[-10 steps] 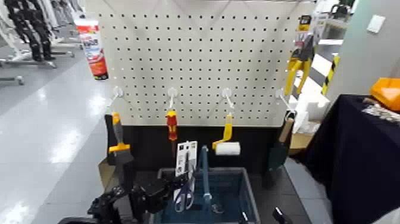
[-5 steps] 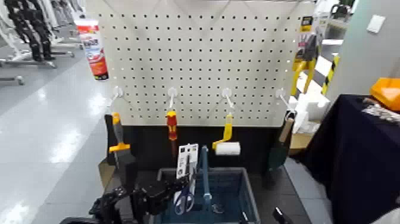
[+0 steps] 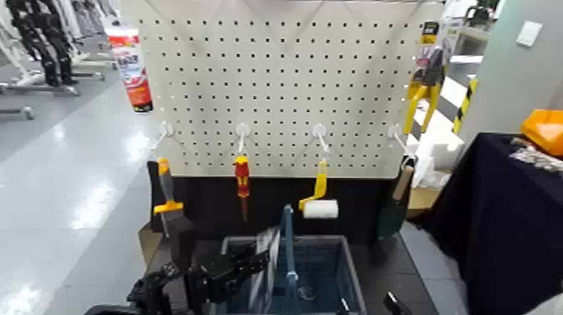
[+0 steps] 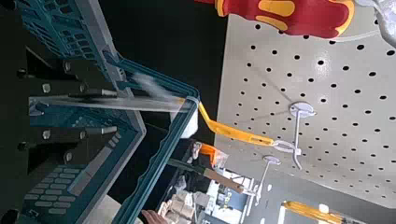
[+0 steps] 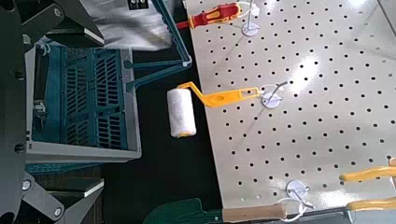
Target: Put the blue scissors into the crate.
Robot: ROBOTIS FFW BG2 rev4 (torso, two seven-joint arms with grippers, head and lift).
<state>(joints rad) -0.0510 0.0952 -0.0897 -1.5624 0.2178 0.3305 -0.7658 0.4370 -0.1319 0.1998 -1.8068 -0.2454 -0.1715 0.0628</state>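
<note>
- Blue scissors (image 3: 264, 275): on white card, blurred, slightly tilted; at the crate's left part, beside the handle (image 3: 290, 251); contact with crate floor cannot be told.
- Left gripper (image 3: 266, 257): over the crate's left part; jaws parted, card between them, not clamped.
- Crate (image 3: 355, 268): blue-grey, lattice-sided, handle upright.
- Right gripper (image 3: 368, 303): by the crate's near right corner; jaws wide apart, nothing gripped.
- Paint roller (image 3: 321, 209): yellow-handled, hanging beyond crate's far edge.

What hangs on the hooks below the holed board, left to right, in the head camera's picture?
Orange-and-grey scraper, red-and-yellow screwdriver, white paint roller with yellow handle, dark green trowel with wooden handle.
</note>
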